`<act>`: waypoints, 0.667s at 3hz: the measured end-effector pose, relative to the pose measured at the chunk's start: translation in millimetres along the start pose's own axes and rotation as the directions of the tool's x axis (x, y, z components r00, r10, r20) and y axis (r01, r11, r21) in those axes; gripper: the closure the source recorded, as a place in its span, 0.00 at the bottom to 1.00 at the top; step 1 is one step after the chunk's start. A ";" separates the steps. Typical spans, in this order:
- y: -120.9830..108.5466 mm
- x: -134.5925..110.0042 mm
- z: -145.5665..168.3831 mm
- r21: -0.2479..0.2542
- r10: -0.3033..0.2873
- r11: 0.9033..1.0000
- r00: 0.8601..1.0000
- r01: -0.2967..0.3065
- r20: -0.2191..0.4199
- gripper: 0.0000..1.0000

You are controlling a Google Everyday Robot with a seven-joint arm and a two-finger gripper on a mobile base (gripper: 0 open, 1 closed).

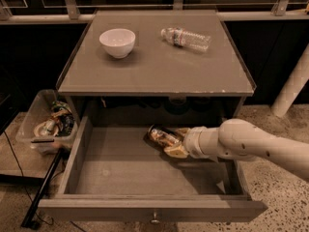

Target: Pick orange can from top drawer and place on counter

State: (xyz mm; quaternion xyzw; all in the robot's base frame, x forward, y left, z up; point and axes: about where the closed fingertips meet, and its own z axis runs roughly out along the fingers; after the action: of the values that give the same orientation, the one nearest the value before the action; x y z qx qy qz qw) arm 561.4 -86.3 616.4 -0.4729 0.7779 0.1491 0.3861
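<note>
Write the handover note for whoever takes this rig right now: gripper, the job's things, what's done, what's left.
Gripper: reached into the open top drawer from the right, at the orange can; it has a grip on it.
Orange can: lying on its side on the drawer floor, toward the back, right of centre.
Counter: carries a white bowl back left and a water bottle lying back right; the front half is bare.
Done: drawer pulled out, arm at the can.
Left: lift the can out, set it on the counter, release.
</note>
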 end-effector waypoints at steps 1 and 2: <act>-0.8 -7.5 -21.0 -0.010 -0.013 1.000 1.000 0.013 0.017 1.00; -3.8 -18.7 -51.2 -0.021 -0.024 0.999 0.999 0.025 0.043 1.00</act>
State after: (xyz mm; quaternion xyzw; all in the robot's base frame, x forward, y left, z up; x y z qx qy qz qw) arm 545.9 -107.2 664.3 -0.4831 0.7621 0.1629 0.3992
